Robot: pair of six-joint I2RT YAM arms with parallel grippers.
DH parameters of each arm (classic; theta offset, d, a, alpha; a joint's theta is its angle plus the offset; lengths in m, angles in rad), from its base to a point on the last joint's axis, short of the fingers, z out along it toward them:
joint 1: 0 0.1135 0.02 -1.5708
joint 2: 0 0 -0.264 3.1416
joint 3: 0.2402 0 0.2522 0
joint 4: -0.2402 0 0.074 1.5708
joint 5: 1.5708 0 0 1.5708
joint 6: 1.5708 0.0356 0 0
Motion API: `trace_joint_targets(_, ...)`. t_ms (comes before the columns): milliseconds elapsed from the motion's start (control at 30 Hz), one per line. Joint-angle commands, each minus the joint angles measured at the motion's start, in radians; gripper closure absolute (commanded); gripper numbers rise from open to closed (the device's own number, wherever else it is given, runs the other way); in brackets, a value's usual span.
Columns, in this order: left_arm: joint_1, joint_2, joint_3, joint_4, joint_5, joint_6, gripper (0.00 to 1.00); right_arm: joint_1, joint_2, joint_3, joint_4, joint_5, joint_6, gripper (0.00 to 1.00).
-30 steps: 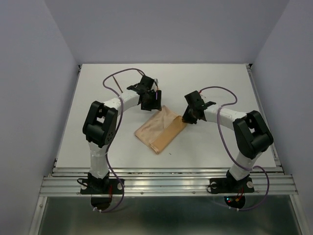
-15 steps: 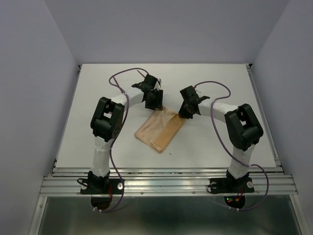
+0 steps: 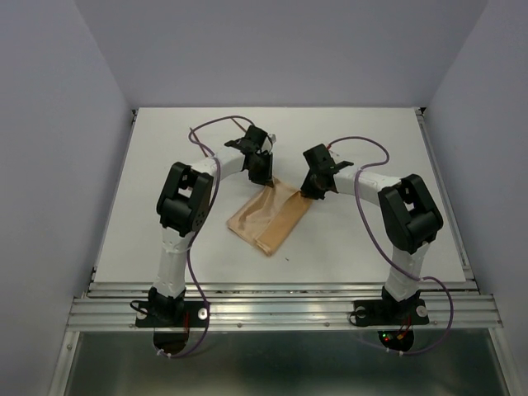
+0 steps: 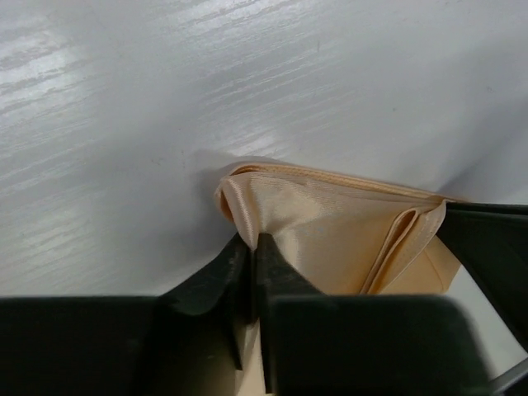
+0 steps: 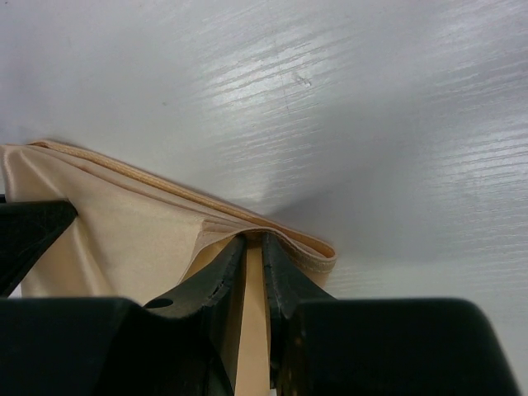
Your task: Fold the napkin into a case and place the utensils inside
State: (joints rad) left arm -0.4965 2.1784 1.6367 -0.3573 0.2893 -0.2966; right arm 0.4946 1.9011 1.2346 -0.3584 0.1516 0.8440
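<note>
Tan napkin lying folded on the white table, about in the middle, between the two arms; long shape, set on a slant, with a darker strip down its right side.

Left gripper down at the far left corner of the napkin; in the left wrist view, black fingers squeezed together on a bit of shiny cloth right at that corner (only a thin crack between them); pinching the napkin.

Right gripper down at the far right corner; in the right wrist view, fingers closed on a raised fold of the cloth, with a thin strip of tan showing between them; also pinching the napkin.

Cloth bunched up a little at each pinch; rest of the napkin flat on the table; the two grippers near each other, one at each end of the far edge.
</note>
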Motion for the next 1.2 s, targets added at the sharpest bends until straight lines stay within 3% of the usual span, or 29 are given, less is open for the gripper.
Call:
trace_joint_targets(0, -0.013, 0.011, 0.043, -0.034, 0.031, 0.010, 0.95, 0.012, 0.007, -0.027, -0.030, 0.043, 0.036, 0.81)
trace_joint_targets(33, -0.013, 0.006, 0.045, -0.037, 0.031, 0.008, 1.00, 0.012, 0.004, -0.038, -0.030, 0.043, 0.049, 0.81)
trace_joint_targets(700, -0.070, -0.163, 0.020, -0.083, 0.010, -0.035, 1.00, 0.021, -0.027, -0.098, -0.033, 0.091, 0.196, 0.82)
trace_joint_targets(933, -0.074, -0.187, 0.011, -0.095, -0.058, -0.027, 1.00, 0.021, -0.056, -0.129, -0.034, 0.108, 0.225, 0.82)
trace_joint_targets(1000, -0.073, -0.178, 0.014, -0.101, -0.079, -0.013, 0.86, 0.021, -0.069, -0.139, -0.034, 0.111, 0.234, 0.82)
trace_joint_targets(1033, -0.074, -0.172, 0.017, -0.106, -0.097, -0.007, 0.59, 0.021, -0.076, -0.153, -0.037, 0.111, 0.240, 0.82)
trace_joint_targets(1100, -0.074, -0.161, 0.023, -0.120, -0.116, 0.010, 0.31, 0.032, -0.111, -0.194, -0.040, 0.106, 0.266, 0.83)
trace_joint_targets(1167, -0.076, -0.160, 0.023, -0.121, -0.118, 0.017, 0.29, 0.045, -0.158, -0.230, -0.030, 0.105, 0.305, 0.83)
